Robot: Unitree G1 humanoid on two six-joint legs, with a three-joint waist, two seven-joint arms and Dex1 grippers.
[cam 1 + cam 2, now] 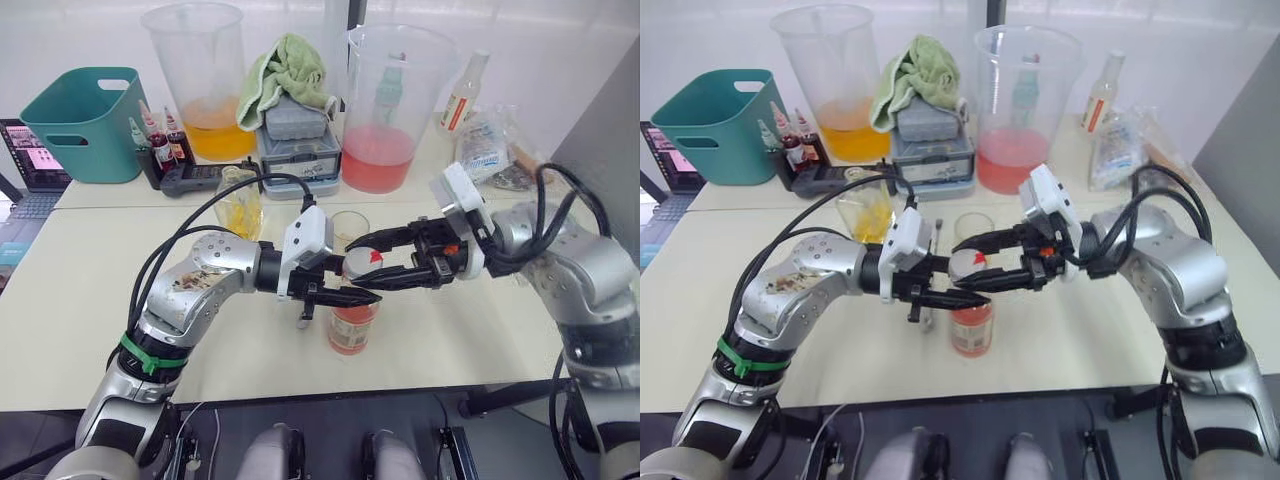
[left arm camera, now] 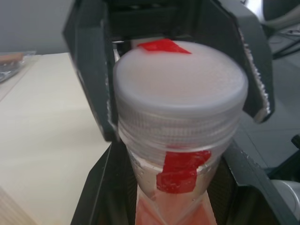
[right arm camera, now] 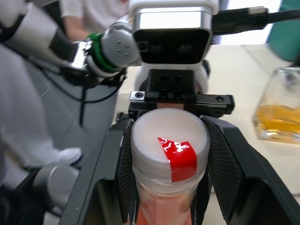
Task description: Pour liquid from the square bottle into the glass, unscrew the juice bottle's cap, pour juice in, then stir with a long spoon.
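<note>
Head views: the clear plastic juice bottle of orange-red liquid [image 1: 352,325] stands on the cream table [image 1: 80,300], just before the small empty glass [image 1: 350,226]. Left gripper [image 1: 352,294] pinches its neck. Right wrist view: right gripper [image 3: 165,185] clamps the white red-taped cap [image 3: 169,143], apparently touching

light: bright, even | shadows: soft | wrist views: backgrounds blurred

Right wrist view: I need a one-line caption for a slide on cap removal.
Right gripper closed on the juice bottle's cap, left gripper holding the bottle below.
</note>
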